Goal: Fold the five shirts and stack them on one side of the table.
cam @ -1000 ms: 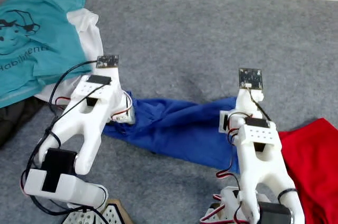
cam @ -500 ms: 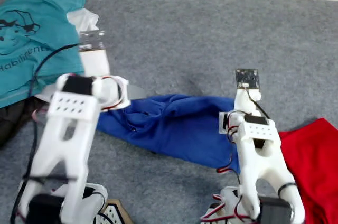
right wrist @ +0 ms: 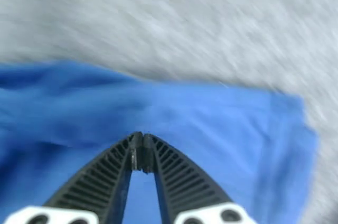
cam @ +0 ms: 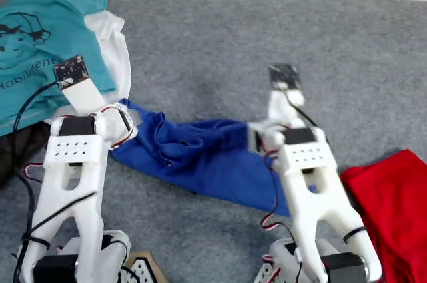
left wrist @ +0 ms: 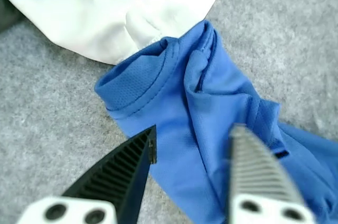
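A blue shirt lies crumpled across the middle of the grey table. My left gripper hangs open just above the shirt's left end, which lies next to the white shirt. In the high view the left gripper is at that same end. My right gripper is shut, tips together low over the blue cloth, with no fabric visibly pinched. In the high view the right gripper sits over the shirt's right half.
A teal shirt lies over a white shirt at the back left, with dark cloth at the left edge. A red shirt lies at the front right. Bare grey carpet stretches behind the arms.
My left arm has swung left, and the blue shirt's left end now lies further left beside the white shirt. My right arm has moved left over the blue shirt.
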### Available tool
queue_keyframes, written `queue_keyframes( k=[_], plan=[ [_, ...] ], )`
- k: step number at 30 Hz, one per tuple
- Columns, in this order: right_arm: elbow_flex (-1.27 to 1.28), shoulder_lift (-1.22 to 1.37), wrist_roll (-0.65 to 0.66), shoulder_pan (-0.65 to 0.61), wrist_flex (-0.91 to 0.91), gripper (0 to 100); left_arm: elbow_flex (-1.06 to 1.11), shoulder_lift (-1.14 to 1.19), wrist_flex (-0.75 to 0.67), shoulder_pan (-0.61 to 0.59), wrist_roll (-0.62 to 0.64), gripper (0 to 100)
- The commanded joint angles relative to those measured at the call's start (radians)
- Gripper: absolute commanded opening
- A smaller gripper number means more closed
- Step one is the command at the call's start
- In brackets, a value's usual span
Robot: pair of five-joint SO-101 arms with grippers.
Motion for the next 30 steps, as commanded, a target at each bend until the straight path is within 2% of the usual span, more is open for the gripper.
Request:
queue_keyframes(
  k=[1, 4, 8, 13, 19, 30],
  plan=[
    [-0.156, -0.002, -0.086, -0.159, -0.027, 0.6, 0.025, -0.030, -0.058, -0.036, 0.018, 5],
    [-0.180, 0.077, -0.115, -0.236, -0.142, 0.6, 0.088, -0.030, -0.152, -0.070, 0.018, 0],
    [-0.208, 0.257, -0.112, -0.311, -0.280, 0.6, 0.170, -0.030, -0.253, -0.082, 0.015, 1],
    [-0.334, 0.464, -0.112, -0.380, -0.305, 0.6, 0.177, -0.030, -0.308, -0.082, 0.018, 1],
    [-0.410, 0.545, -0.112, -0.406, -0.305, 0.6, 0.120, 0.013, -0.307, -0.076, 0.020, 1],
    [-0.412, 0.544, -0.118, -0.507, -0.266, 0.6, -0.139, 0.397, -0.252, -0.091, 0.020, 1]
  ],
)
